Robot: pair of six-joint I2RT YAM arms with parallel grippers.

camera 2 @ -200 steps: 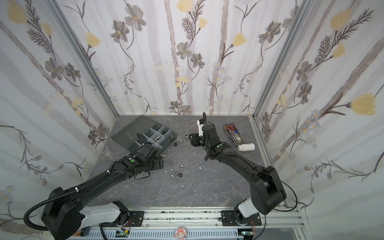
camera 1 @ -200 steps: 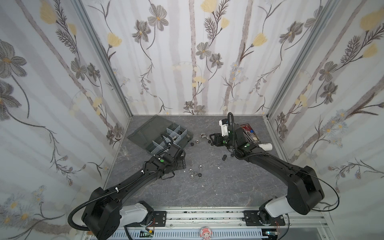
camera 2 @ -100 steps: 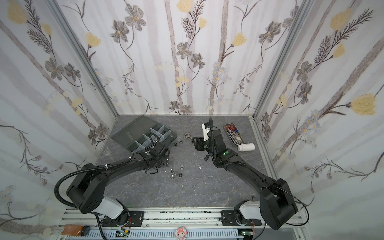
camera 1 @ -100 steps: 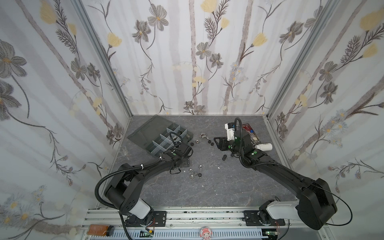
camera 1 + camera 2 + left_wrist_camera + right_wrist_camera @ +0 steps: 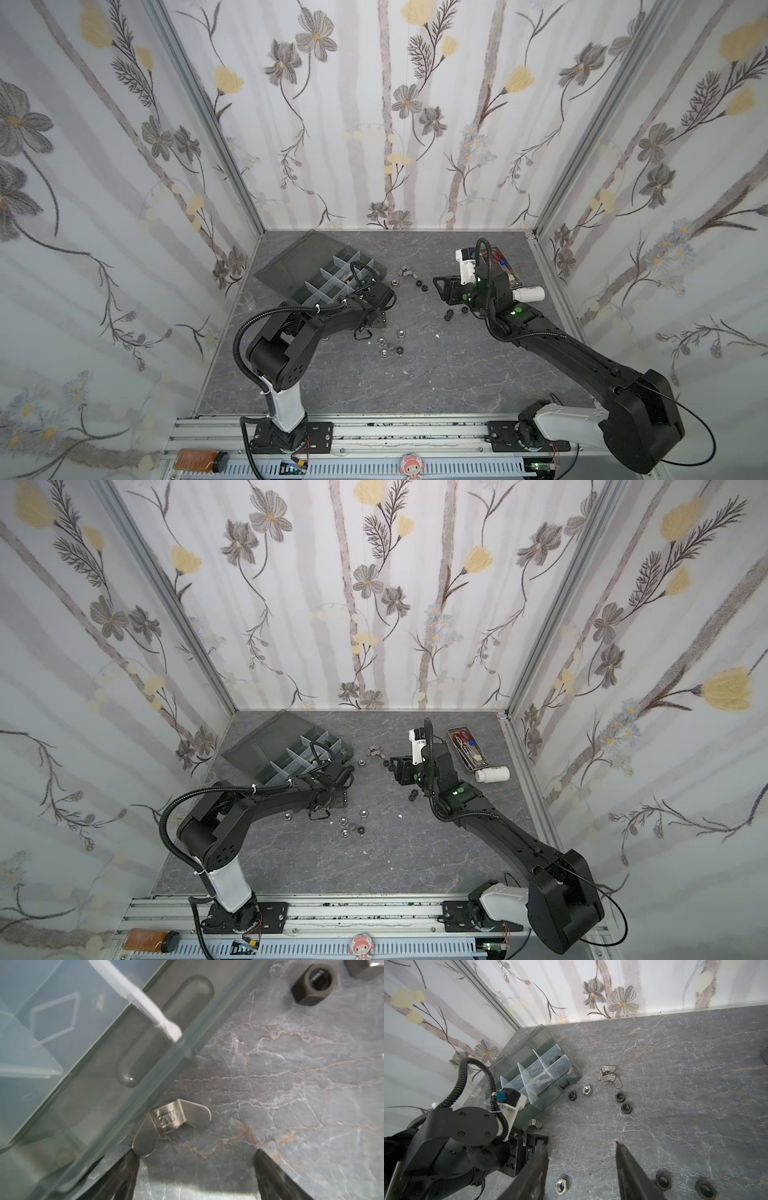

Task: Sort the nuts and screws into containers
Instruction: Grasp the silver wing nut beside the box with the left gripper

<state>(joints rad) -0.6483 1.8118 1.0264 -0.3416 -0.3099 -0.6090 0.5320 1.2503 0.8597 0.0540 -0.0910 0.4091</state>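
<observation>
In a top view, nuts (image 5: 384,353) lie scattered on the surface (image 5: 415,386) outside the organizer box (image 5: 291,266); most sorting looks left.

Left wrist view: the left pincer (image 5: 195,1153) stands wide apart, empty, one tip just beside a wing nut (image 5: 172,1122) by the box wall.

Right wrist view: the right pincer (image 5: 580,1145) hangs half apart, empty; some screws (image 5: 542,1081) lie in a compartment.

Both top views: high, far, facing 12 o'clock. L wrist cam v. close on silver metal wing nut (image 5: 171,1124); R wrist cam, farther, shares it.
</observation>
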